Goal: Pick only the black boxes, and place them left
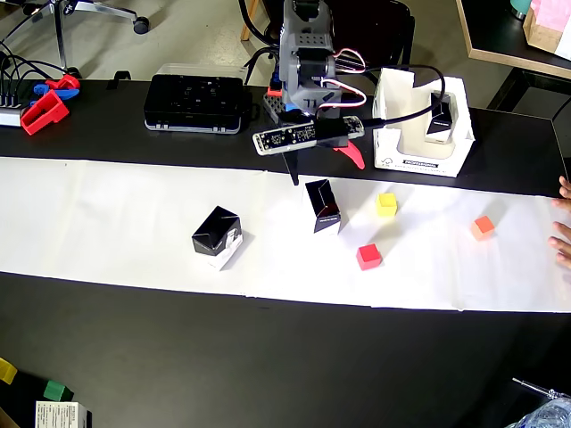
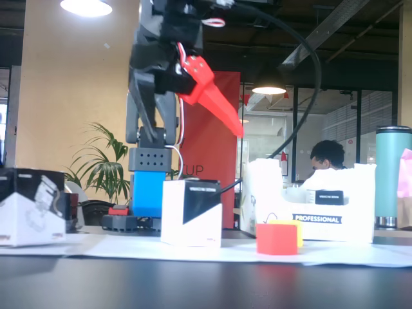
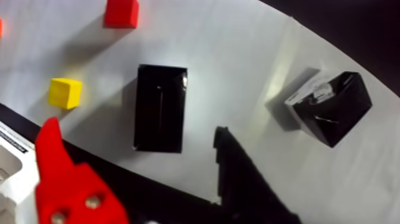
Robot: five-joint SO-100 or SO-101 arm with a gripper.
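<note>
Above the white paper strip (image 1: 107,214), near its back edge in the overhead view: gripper (image 1: 321,153) hanging open and empty, red finger (image 3: 62,179) and black finger (image 3: 238,173) spread wide in the wrist view, nothing between them. Raised well clear of the table in the fixed view.

Just below it in the wrist view, a black box (image 3: 161,107) lying flat, roughly lined up with the gap between the fingers. Same box in the overhead view (image 1: 323,205), mid-strip, just in front of the arm. Second black box (image 1: 217,236) further left in the overhead view, well apart from the first, white side showing. Possibly a third one sitting in the white bin (image 1: 391,143) at the back, hard to tell.

Yellow cube (image 1: 386,204), red cube (image 1: 368,257) and orange cube (image 1: 483,226) scattered to the right, not for picking.

Progress-wise, looks early-ish: nothing gripped, middle box not yet moved left. Left box maybe placed already, can't say from this. Next up probably dropping onto the middle box.
</note>
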